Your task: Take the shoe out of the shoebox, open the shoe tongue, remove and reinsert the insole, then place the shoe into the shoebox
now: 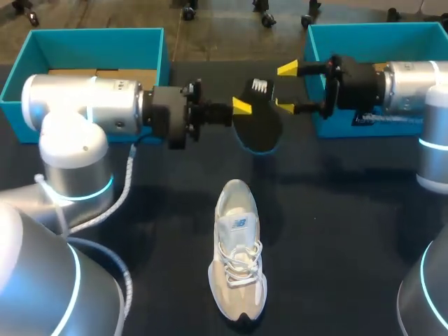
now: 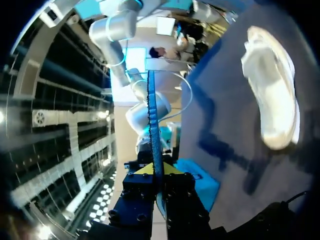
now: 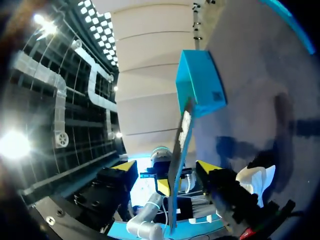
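Left gripper (image 1: 243, 108) (image 2: 152, 170) held above the dark table (image 1: 336, 210), fingers clamped on the black insole (image 1: 257, 126) (image 2: 154, 120). From the left wrist, the insole shows edge-on, rising straight up from between the two yellow tips. A small white patch with dark strokes sits on the insole near its upper end; too small to read. A thin blue edge shows at its lower end. Right gripper (image 1: 285, 87) (image 3: 167, 170) comes in from the opposite side, fingers spread wide. The insole (image 3: 179, 150) stands in the gap between them, and neither yellow tip is seen touching it. The shoe (image 1: 238, 259) (image 2: 272, 95) lies on the table nearer the robot, well apart from both grippers. It is pale grey-white and upright on its sole, with white laces. Its tongue carries a blue logo mark. Left teal box (image 1: 91, 42) is at the table's far left, with brown card showing inside. Right teal box (image 1: 371, 35) is at the far right, behind the right arm. From the right wrist, a teal box (image 3: 200, 82) shows a small dark printed label on its side, not legible.
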`<move>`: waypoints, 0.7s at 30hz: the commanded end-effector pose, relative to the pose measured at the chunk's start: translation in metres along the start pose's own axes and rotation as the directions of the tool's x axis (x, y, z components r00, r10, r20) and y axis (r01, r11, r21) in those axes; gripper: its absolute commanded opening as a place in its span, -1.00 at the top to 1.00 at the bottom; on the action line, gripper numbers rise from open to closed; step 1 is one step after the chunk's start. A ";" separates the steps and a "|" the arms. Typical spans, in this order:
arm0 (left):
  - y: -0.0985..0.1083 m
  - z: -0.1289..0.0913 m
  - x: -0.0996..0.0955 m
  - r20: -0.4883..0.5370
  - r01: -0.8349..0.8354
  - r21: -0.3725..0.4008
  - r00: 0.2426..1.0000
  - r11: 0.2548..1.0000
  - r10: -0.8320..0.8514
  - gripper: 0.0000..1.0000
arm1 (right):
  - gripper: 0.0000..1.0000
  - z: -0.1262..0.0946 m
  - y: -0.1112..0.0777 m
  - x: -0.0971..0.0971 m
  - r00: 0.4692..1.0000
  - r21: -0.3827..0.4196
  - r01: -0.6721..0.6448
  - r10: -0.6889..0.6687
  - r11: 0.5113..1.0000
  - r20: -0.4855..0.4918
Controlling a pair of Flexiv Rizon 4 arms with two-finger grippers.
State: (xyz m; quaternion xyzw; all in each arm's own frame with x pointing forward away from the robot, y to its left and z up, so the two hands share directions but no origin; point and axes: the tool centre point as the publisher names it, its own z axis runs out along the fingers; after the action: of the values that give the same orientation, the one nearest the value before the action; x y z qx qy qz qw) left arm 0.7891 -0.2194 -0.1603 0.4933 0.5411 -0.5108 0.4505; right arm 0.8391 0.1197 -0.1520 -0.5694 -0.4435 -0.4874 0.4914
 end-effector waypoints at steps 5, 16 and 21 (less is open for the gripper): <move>-0.023 -0.037 -0.011 0.043 0.196 0.096 0.979 0.976 -0.200 1.00 | -1.00 -0.022 -0.020 0.002 1.000 -0.116 -0.007 0.009 0.993 0.019; -0.023 -0.037 -0.011 0.043 0.196 0.096 0.979 0.976 -0.200 1.00 | -1.00 -0.022 -0.020 0.002 1.000 -0.116 -0.007 0.009 0.993 0.019; -0.031 -0.044 -0.019 0.010 0.395 0.051 0.918 0.917 -0.396 1.00 | -1.00 -0.022 -0.020 0.002 1.000 -0.116 -0.007 0.009 0.993 0.019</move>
State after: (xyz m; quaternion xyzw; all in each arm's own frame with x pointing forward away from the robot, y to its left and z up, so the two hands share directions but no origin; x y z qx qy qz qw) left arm 0.7673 -0.1810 -0.1454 0.4164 0.5737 -0.6061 0.3607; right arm 0.8178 0.1005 -0.1475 -0.6019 -0.4161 -0.5065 0.4562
